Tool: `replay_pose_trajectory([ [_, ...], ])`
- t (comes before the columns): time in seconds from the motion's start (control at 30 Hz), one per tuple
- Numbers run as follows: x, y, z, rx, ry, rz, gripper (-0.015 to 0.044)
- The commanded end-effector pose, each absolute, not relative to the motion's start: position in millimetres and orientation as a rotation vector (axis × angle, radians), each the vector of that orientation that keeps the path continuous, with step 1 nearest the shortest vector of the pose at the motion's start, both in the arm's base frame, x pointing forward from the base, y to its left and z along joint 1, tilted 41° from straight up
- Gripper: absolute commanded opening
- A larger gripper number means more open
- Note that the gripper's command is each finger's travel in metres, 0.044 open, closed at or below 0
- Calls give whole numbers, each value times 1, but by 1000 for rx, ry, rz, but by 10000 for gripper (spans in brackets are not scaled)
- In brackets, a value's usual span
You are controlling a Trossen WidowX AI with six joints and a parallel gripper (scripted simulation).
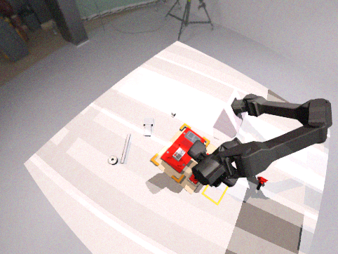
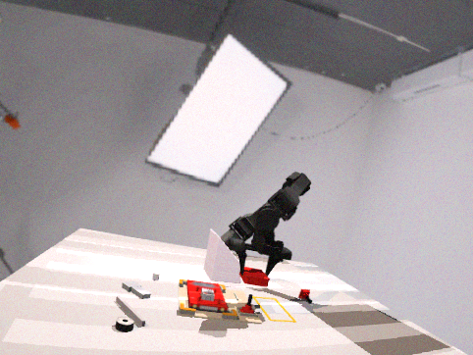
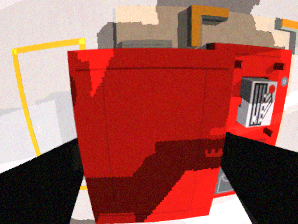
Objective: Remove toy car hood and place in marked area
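So the toy car with the tan base, red deck and orange corners (image 1: pixel 169 158) (image 2: pixel 198 297) (image 3: pixel 277 60) has a fair bit of junk around it. On one side: a long grey bar (image 1: pixel 125 148) (image 2: pixel 129 311), a black-and-white wheel (image 1: pixel 109 161) (image 2: pixel 124 328) and a grey stepped piece (image 1: pixel 148 126) (image 2: pixel 136 290). A small red-and-black part (image 1: pixel 261 181) (image 2: pixel 304 294) sits off the other side, past the yellow-outlined area (image 1: pixel 210 198) (image 2: pixel 284 321) (image 3: pixel 49 46), which is just beside the car. The tall pale wedge (image 1: pixel 226 124) (image 2: pixel 221 260) near the car looks like the thing to mind (it's pretty big next to everything else).

The black gripper (image 1: pixel 212 165) (image 2: pixel 255 273) (image 3: pixel 152 143) is clamped on the boxy red hood (image 2: pixel 255 276) (image 3: pixel 145 125), one finger on each side. The hood's off the car, probably held above the table, though the arm hides it from the top.
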State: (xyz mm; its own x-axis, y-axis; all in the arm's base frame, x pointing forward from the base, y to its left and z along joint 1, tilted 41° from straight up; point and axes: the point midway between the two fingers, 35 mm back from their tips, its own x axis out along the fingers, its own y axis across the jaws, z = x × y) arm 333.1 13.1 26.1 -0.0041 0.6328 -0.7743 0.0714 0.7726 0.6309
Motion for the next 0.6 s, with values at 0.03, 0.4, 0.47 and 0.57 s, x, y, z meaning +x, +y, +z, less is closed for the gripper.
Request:
replay_pose_trajectory([
  [0.03, 330, 28, 42, 595, 1523, 487, 0],
  [0.4, 318, 65, 74, 597, 1519, 502, 0],
  [0.47, 315, 71, 79, 598, 1518, 505, 0],
  [0.57, 310, 80, 87, 599, 1517, 511, 0],
])
